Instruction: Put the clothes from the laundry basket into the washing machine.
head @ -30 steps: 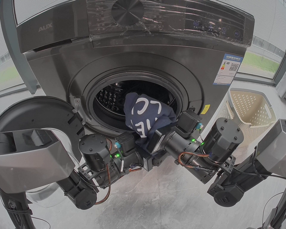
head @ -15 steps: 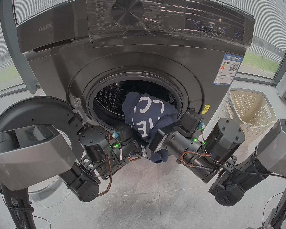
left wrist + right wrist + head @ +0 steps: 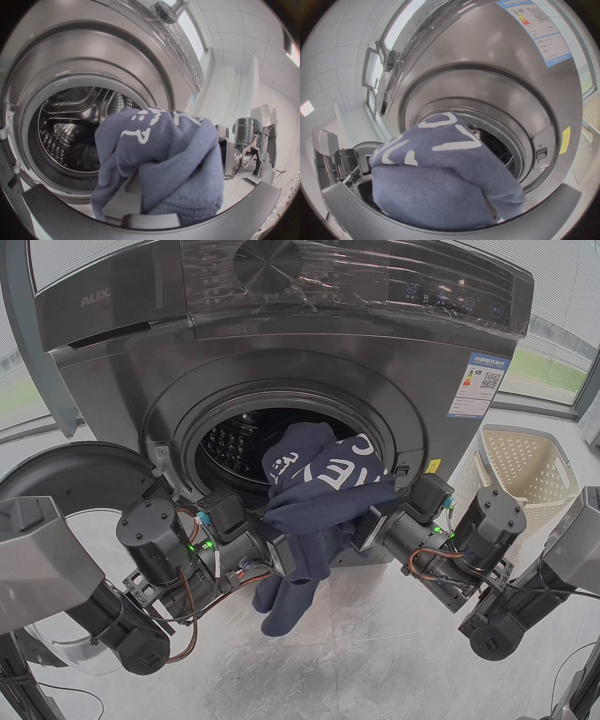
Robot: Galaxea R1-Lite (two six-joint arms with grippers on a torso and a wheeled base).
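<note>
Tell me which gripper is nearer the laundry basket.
Right. The right gripper is at the side of the navy garment toward the laundry basket; the left gripper is at its far side, by the open door.

The garment [image 3: 325, 490] is matt knit cloth; washing machine [image 3: 125, 390] glossy metal; laundry basket [image 3: 531, 471] plastic.

Navy garment [image 3: 325, 490] at washing machine [image 3: 250, 365] mouth

1 navy garment [image 3: 325, 490], 1 washing machine [image 3: 250, 365], 1 laundry basket [image 3: 531, 471].
</note>
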